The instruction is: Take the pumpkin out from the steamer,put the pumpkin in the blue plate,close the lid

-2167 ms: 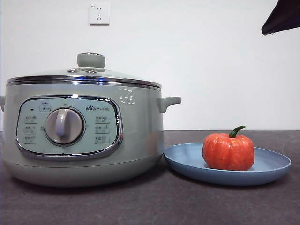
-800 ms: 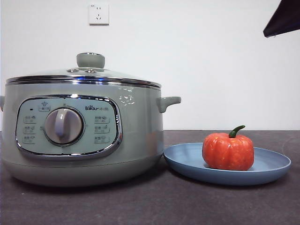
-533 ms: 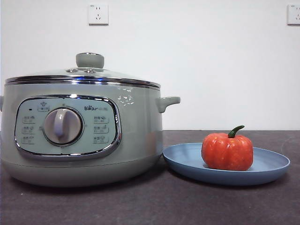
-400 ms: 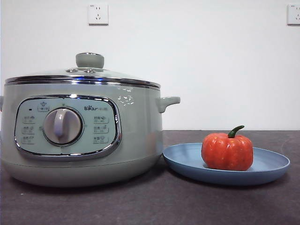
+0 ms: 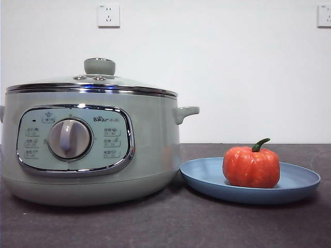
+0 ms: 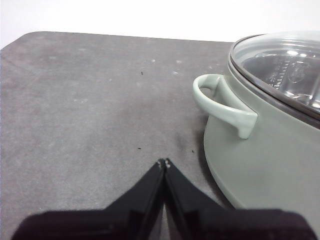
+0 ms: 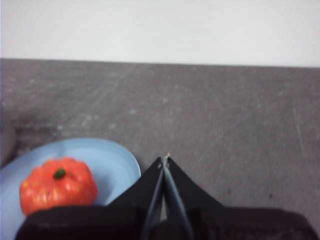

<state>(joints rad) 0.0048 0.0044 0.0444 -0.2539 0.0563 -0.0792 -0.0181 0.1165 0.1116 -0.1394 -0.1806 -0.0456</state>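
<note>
Beside the right gripper (image 7: pixel 165 159), the pumpkin (image 7: pixel 58 186), untouched.

The front camera sits low at table height, close, looking level at the pot (image 5: pixel 90 139) and plate (image 5: pixel 251 181). Each wrist camera looks down past its closed pincer: left (image 6: pixel 164 162) beside the pot, right (image 7: pixel 165 159) beside the plate.

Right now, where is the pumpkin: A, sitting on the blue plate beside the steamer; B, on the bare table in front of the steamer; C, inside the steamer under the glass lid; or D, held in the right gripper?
A: the pumpkin rests on the blue plate next to the steamer, whose lid is on, and neither gripper holds anything.
</note>
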